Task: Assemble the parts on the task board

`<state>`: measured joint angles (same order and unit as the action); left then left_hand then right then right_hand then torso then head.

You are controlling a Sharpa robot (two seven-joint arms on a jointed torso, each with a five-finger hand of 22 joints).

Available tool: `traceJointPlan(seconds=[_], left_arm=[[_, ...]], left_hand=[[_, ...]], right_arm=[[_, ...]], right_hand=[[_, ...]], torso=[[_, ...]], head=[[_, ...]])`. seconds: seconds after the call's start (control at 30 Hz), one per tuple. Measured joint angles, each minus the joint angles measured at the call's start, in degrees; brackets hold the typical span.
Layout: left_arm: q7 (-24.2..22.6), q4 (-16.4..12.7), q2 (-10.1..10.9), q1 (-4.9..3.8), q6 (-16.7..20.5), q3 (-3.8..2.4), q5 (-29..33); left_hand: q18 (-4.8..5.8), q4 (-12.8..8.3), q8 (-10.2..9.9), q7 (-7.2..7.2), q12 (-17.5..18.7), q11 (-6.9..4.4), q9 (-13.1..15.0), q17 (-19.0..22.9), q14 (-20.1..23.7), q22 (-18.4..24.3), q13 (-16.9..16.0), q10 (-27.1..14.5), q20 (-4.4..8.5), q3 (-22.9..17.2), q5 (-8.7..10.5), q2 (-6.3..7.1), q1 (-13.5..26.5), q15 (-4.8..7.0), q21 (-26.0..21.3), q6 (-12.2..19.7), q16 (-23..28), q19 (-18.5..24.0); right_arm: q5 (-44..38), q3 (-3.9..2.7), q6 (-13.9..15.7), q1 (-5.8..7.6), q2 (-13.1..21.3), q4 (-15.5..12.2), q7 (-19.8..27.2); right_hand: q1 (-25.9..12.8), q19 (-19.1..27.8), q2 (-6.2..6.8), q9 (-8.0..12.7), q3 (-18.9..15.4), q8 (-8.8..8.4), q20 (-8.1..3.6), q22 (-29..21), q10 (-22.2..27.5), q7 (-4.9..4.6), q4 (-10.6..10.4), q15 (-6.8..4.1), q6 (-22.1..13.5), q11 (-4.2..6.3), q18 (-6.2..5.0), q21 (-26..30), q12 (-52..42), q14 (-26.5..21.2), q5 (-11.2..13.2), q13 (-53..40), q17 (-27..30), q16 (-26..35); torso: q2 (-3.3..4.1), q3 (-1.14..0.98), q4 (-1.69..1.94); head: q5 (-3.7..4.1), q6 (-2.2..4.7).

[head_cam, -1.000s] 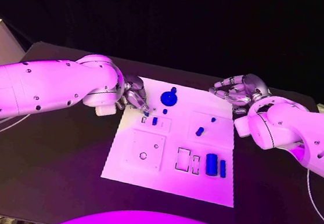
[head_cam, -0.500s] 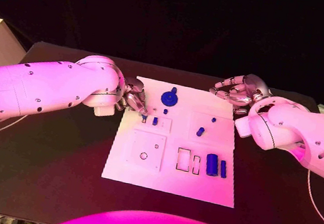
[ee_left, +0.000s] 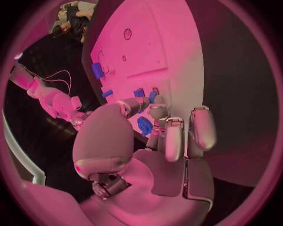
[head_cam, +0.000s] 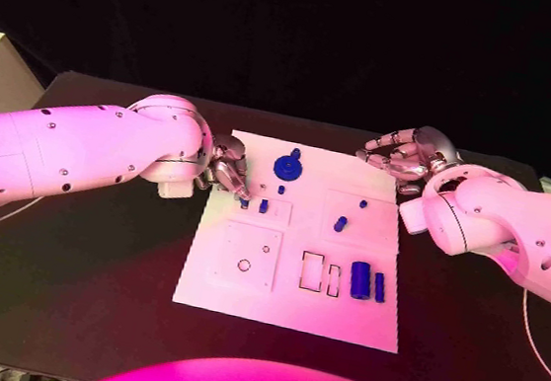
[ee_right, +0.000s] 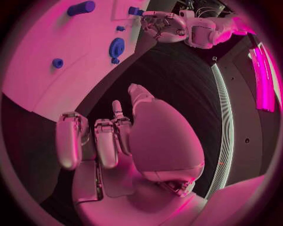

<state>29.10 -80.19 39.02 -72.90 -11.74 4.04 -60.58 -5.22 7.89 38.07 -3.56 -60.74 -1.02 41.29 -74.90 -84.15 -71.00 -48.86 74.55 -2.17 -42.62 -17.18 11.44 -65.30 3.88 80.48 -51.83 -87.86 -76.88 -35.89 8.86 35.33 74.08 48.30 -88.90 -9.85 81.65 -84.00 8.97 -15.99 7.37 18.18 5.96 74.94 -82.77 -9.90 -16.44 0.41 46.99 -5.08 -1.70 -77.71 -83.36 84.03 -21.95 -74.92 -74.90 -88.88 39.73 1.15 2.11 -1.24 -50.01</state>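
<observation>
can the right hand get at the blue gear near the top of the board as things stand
Probably yes: the right hand hovers by the task board's far right corner, holding nothing, and bare board lies between it and the blue gear. The left hand sits beyond the gear.

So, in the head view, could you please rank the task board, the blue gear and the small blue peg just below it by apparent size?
1. Task board, by far the largest.
2. Blue gear.
3. Small blue peg, the smallest, a mere dot beside the gear.

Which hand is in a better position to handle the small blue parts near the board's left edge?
Probably the left hand: its fingers grip one of the small blue parts. The right hand is off the task board.
</observation>
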Motion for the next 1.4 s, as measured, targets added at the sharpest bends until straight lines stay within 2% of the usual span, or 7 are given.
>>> traceJointPlan(seconds=[0.97,1.4], left_arm=[[0.22,-0.06,0.03,0.02,-1.36,0.01,-0.52],[0.44,1.19,-1.02,-0.01,-1.94,0.0,-0.66]], left_hand=[[0.0,0.0,0.07,-0.06,0.0,-0.18,-0.11,0.0,0.0,-0.03,-0.15,0.23,0.0,0.0,-0.67,0.01,0.01,0.0,0.0,-0.34,-0.23,0.0],[0.0,0.0,0.07,-0.06,0.0,-0.17,0.06,0.0,0.0,-0.03,-0.29,0.24,0.21,0.0,-0.67,0.04,0.04,0.0,0.0,-0.53,-0.22,-0.21]], right_arm=[[0.03,0.0,-0.2,-0.09,-0.03,0.1,-0.01],[0.04,0.0,-0.22,-0.11,-0.03,0.11,-0.01]], right_hand=[[-0.23,0.0,0.23,-0.04,0.0,0.0,0.0,-0.02,0.0,0.0,0.0,0.0,0.0,0.0,0.0,0.22,0.0,0.0,0.0,0.01,-0.04,0.0],[-0.23,0.0,0.23,-0.04,0.0,0.0,0.0,-0.03,0.0,0.0,0.0,0.0,0.0,0.0,0.0,0.22,0.0,0.0,0.0,0.02,-0.04,0.0]], torso=[[-0.02,-0.02,0.01],[0.02,-0.02,0.01]], head=[[0.02,0.0],[-0.08,0.0]])
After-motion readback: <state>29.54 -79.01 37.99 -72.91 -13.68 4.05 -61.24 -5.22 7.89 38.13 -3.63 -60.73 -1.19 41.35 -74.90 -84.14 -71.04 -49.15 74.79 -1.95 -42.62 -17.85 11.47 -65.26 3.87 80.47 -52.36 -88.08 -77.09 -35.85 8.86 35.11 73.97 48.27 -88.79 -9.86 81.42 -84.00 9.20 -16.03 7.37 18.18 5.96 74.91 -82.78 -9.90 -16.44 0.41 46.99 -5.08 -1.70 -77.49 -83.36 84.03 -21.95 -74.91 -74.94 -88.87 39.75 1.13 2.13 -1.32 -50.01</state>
